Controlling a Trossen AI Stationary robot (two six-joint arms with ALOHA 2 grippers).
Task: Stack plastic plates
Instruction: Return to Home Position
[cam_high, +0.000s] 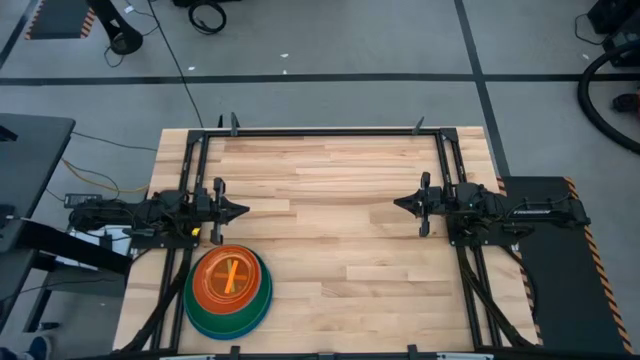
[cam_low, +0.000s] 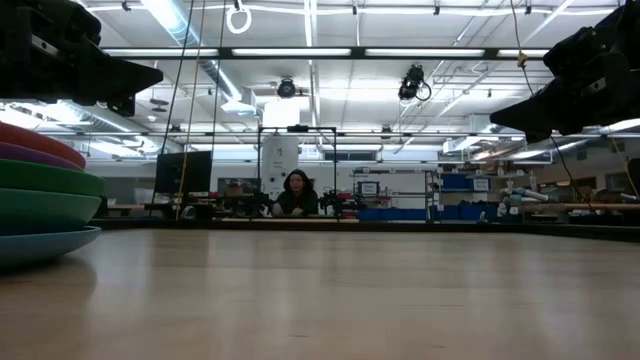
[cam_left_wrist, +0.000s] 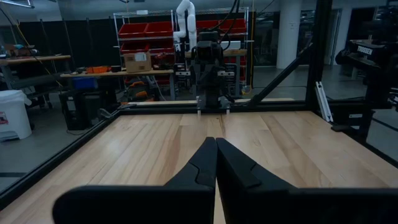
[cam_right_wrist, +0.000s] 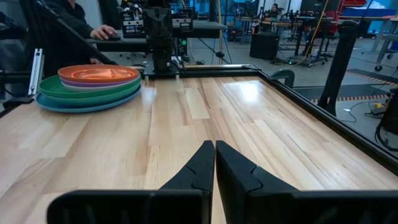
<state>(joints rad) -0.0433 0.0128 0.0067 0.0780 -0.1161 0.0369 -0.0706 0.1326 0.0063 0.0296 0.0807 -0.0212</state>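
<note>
my left claw (cam_high: 243, 210) is clenched, fingers pressed together, and is held above the left side of the bench (cam_high: 340, 170), pointing toward its middle. my right claw (cam_high: 398, 203) is likewise clenched above the right side, facing the left one and well apart from it. the plastic plates (cam_high: 231, 290) form one stack on the bench's left part, near the left claw but not touching it: blue at the bottom, green above, then purple, orange on top. bench surface: pale wood planks inside a black frame (cam_high: 320, 131). room: grey floor (cam_high: 330, 40) with dark tape lines, ceiling strip lights (cam_low: 420, 52), shelving with red bins (cam_left_wrist: 146, 31), a seated person (cam_low: 297, 195) beyond the bench.
</note>
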